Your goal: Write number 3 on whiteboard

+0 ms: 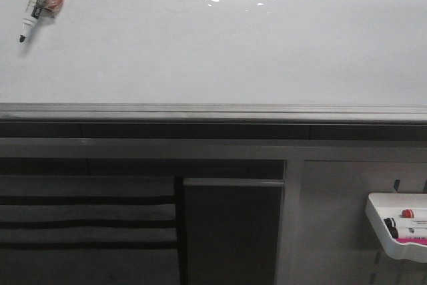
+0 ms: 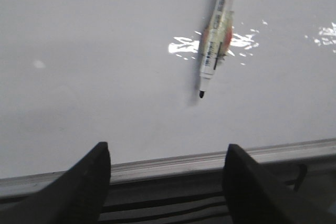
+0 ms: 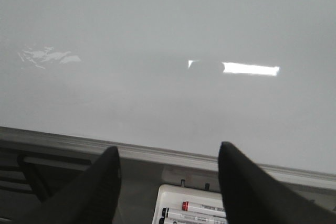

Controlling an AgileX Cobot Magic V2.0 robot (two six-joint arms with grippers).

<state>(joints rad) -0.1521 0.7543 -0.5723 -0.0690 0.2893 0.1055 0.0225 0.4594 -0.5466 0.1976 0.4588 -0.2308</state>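
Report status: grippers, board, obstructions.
Left gripper open, empty. Right gripper open, empty. Whiteboard blank, no 3 yet; uncapped marker lying on it, upper left. Nothing blocking.

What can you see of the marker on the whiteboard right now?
The marker lies at the upper left of the whiteboard in the front view, cut off by the picture's edge. Its barrel looks white with dark print, and a reddish blob sits at mid-length. The dark uncapped tip points toward the board's grey frame edge, with a faint shadow alongside. The left end effector is open and well clear of it; nothing grips it. No writing shows near it.
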